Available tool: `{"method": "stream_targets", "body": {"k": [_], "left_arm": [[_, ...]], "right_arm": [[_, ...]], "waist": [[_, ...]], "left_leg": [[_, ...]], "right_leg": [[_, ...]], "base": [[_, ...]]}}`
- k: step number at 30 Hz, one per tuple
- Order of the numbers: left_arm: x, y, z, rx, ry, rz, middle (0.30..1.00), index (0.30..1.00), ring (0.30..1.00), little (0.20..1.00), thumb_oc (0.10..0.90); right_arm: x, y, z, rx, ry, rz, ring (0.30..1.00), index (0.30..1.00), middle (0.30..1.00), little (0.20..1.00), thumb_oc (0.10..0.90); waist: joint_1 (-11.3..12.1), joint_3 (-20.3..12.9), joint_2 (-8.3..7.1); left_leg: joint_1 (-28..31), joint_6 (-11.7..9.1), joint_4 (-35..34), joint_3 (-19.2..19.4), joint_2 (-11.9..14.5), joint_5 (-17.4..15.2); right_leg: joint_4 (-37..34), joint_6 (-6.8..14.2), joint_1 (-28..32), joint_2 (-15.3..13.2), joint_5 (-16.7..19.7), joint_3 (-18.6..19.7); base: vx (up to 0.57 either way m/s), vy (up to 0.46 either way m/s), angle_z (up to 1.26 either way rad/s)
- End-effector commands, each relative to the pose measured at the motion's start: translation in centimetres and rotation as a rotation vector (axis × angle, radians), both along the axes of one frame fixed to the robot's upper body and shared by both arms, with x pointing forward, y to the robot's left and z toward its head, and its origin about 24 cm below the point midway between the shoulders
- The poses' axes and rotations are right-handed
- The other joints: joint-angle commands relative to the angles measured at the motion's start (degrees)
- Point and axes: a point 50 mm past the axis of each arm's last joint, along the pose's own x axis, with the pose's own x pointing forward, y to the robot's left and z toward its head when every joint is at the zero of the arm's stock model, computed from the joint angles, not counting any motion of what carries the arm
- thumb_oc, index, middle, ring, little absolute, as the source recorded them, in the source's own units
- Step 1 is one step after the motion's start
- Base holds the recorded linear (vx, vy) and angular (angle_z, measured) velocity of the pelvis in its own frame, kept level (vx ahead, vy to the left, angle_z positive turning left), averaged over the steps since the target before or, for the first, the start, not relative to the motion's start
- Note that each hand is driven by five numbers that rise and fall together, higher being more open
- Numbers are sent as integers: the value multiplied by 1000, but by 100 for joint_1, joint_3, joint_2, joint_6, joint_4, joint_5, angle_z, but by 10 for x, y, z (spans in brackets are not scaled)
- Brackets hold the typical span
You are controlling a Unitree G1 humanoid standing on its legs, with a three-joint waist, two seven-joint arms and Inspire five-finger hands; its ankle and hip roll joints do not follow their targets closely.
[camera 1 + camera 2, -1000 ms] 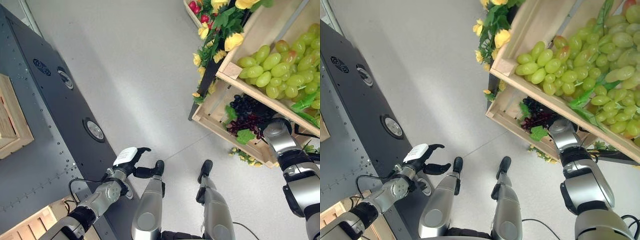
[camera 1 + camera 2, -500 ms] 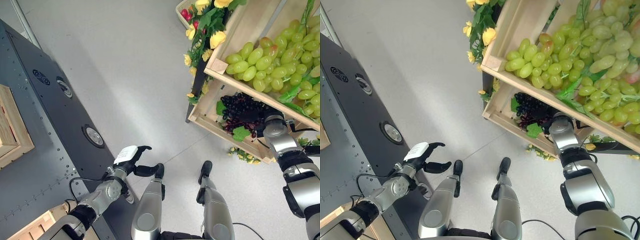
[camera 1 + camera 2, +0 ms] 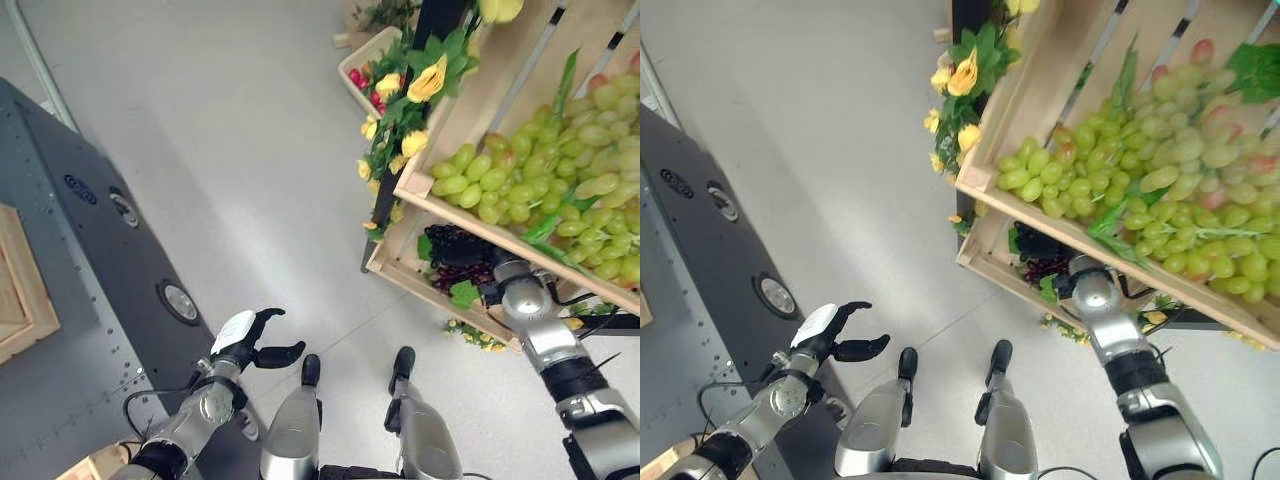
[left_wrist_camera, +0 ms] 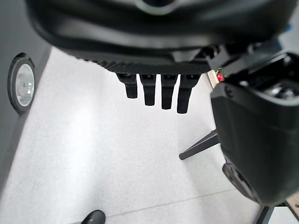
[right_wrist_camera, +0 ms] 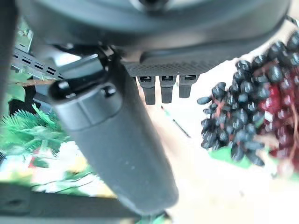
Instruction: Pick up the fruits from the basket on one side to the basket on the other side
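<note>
The right hand (image 5: 140, 116) is inside the lower wooden crate (image 3: 400, 262) of the stand on the robot's right side, just beside the bunch of dark grapes (image 5: 243, 121) that lies on the crate floor; in the right wrist view its fingers (image 5: 161, 88) point out straight and the thumb stands apart, so the hand is spread and holds nothing; the bunch is near the fingers but I cannot tell if it touches them. The upper crate (image 3: 1040, 90) above it is full of green grapes (image 3: 1160, 190), and yellow flowers (image 3: 405, 100) hang at the corner of the stand. The left hand (image 3: 250, 340) hangs low over the floor beside a dark grey platform (image 3: 110, 260), its fingers loosely spread and empty. As I judge it, the step in hand is drawing back from the dark grapes, just let go in the lower crate; the next move calls for lifting the open, empty hand out of the crate gently, because the bunch is loose and the upper crate leaves little room above the wrist; a light wooden crate (image 3: 20, 290) shows at the robot's left side, perhaps the other basket.
</note>
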Motion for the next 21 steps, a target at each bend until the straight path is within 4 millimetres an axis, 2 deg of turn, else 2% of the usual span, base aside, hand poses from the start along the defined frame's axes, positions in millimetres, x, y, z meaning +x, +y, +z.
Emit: {"method": "stream_targets", "body": {"k": [1,3,6,7,8,15,16,18,21], "left_arm": [[-24,-8,-21,-7,34,15,900,900,900,900,800],[-27,-9,-24,-3,45,17,900,900,900,900,800],[-36,-9,-33,-3,82,42,900,900,900,900,800],[-36,-9,-34,-4,85,43,900,900,900,900,800],[-40,-8,-37,-1,106,45,900,900,900,900,800],[-45,-7,-42,-5,145,44,900,900,900,900,800],[-45,-7,-42,-5,145,44,900,900,900,900,800],[-43,-8,-43,-43,175,46,900,900,900,900,800],[-42,-11,-44,-84,212,41,900,900,900,900,800]], "right_arm": [[-16,7,43,1,-304,162,900,900,900,900,800],[-22,9,38,50,-289,195,900,900,900,900,800],[-41,24,13,158,-190,354,900,900,900,900,800],[-41,25,12,166,-184,362,900,900,900,900,800],[-47,29,1,212,-147,391,900,900,900,900,800],[-61,48,-29,347,19,552,900,900,900,900,800],[-61,48,-29,347,19,552,900,900,900,900,800],[-67,56,-49,356,148,618,900,900,900,900,800],[-74,57,-69,307,278,656,900,900,900,900,800]], "waist": [[-107,-1256,62],[-113,-1311,60],[-163,-1447,60],[-166,-1453,61],[-184,-1486,63],[-216,-1620,46],[-216,-1620,46],[-209,-1670,28],[-189,-1717,7]], "left_leg": [[53,54,-601,-119,-118,139],[102,50,-677,-104,-111,160],[242,48,-882,-50,-102,188],[245,48,-888,-49,-102,189],[268,46,-937,-39,-102,191],[247,32,-965,-1,-86,179],[247,32,-965,-1,-86,179],[273,33,-965,40,-106,178],[296,51,-965,75,-133,160]], "right_leg": [[559,583,441,-247,-874,-56],[517,600,469,-259,-850,-75],[380,654,525,-308,-772,-131],[373,655,529,-311,-769,-136],[356,669,531,-335,-749,-168],[192,706,579,-393,-633,-215],[192,706,579,-393,-633,-215],[147,735,581,-441,-561,-221],[115,779,602,-511,-514,-265]], "base": [[91,41,-8],[62,26,-7],[26,10,-1],[0,0,0],[4,9,-4],[1,2,0],[0,0,0],[16,38,3],[10,63,6]]}}
